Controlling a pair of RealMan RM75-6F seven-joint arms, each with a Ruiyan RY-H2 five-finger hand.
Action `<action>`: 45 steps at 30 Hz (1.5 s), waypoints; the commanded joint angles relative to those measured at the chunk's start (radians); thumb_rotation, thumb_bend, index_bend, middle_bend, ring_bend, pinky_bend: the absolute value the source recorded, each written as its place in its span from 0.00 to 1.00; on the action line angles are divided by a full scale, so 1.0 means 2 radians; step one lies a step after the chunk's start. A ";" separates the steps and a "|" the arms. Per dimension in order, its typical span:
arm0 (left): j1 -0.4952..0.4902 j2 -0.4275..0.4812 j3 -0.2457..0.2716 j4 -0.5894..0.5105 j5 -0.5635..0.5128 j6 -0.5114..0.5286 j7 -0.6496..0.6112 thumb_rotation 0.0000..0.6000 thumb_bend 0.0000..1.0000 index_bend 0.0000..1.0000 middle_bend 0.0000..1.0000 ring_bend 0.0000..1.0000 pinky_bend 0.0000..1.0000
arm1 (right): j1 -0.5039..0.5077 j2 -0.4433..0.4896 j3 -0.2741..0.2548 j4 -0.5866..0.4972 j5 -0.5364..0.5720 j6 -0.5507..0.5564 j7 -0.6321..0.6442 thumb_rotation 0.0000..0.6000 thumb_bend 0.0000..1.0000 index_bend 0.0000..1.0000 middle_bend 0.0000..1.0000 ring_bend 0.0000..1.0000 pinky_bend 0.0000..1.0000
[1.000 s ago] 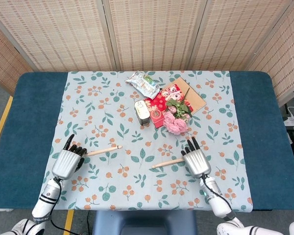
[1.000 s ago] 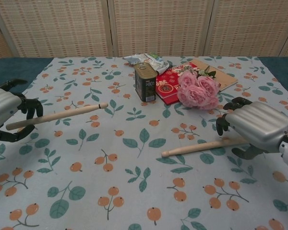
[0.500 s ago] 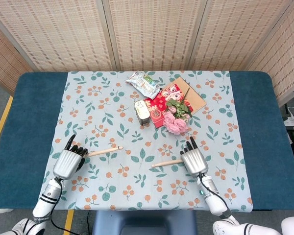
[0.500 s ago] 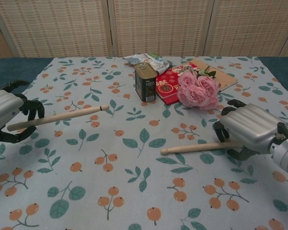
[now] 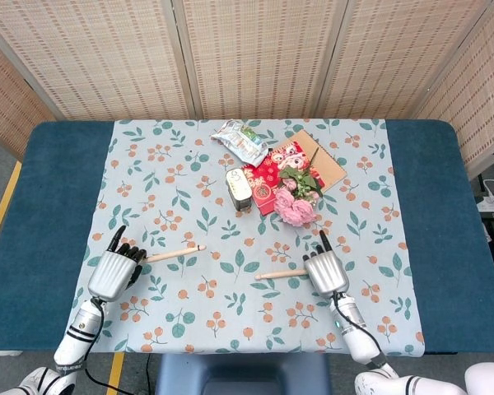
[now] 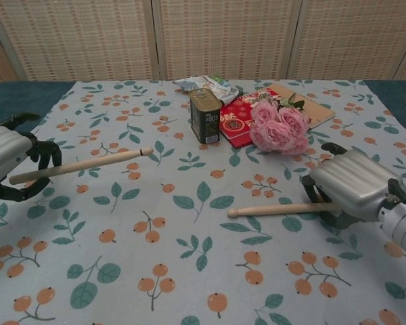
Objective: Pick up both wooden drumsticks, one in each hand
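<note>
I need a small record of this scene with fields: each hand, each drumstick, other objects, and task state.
left hand: grips the left drumstick, tip raised off the cloth
right hand: fingers curled around the right drumstick
right drumstick: lies about level, low near the cloth; contact unclear
other objects: tin can, pink flowers, red packet, snack bag
surface: floral tablecloth
task state: both sticks gripped; right lift unconfirmed

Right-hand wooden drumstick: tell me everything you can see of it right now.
The pale wooden drumstick on the right is a slim, plain, light-coloured rod with a small rounded tip pointing toward the table's middle. It lies nearly level, just above or on the floral tablecloth; which one is unclear. Its butt end disappears into the right hand, whose dark fingers curl around it.
</note>
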 commanded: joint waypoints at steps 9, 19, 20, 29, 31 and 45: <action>-0.001 0.000 -0.003 -0.003 -0.001 0.001 0.000 1.00 0.57 0.83 0.85 0.45 0.09 | -0.001 0.004 -0.009 -0.002 -0.013 0.017 0.027 1.00 0.29 0.91 0.81 0.50 0.00; -0.015 0.029 -0.040 -0.060 -0.037 -0.020 -0.013 1.00 0.57 0.83 0.86 0.46 0.09 | -0.007 0.052 -0.013 -0.094 -0.072 0.060 0.093 1.00 0.29 0.96 0.85 0.57 0.00; -0.016 0.033 -0.043 -0.068 -0.040 -0.022 -0.013 1.00 0.57 0.83 0.86 0.47 0.09 | -0.008 0.057 -0.012 -0.106 -0.075 0.062 0.098 1.00 0.29 0.96 0.86 0.57 0.00; -0.028 0.069 -0.060 -0.189 -0.081 -0.071 -0.047 1.00 0.57 0.83 0.86 0.47 0.10 | -0.007 0.069 -0.010 -0.179 -0.124 0.086 0.159 1.00 0.29 0.96 0.86 0.57 0.00; -0.029 0.077 -0.060 -0.224 -0.089 -0.082 -0.060 1.00 0.57 0.83 0.86 0.48 0.10 | -0.006 0.063 -0.009 -0.178 -0.129 0.089 0.171 1.00 0.29 0.96 0.86 0.57 0.00; -0.032 0.045 -0.039 -0.306 -0.054 -0.051 0.051 1.00 0.57 0.84 0.86 0.48 0.10 | 0.012 0.025 0.019 -0.177 -0.106 0.073 0.161 1.00 0.29 0.96 0.86 0.57 0.00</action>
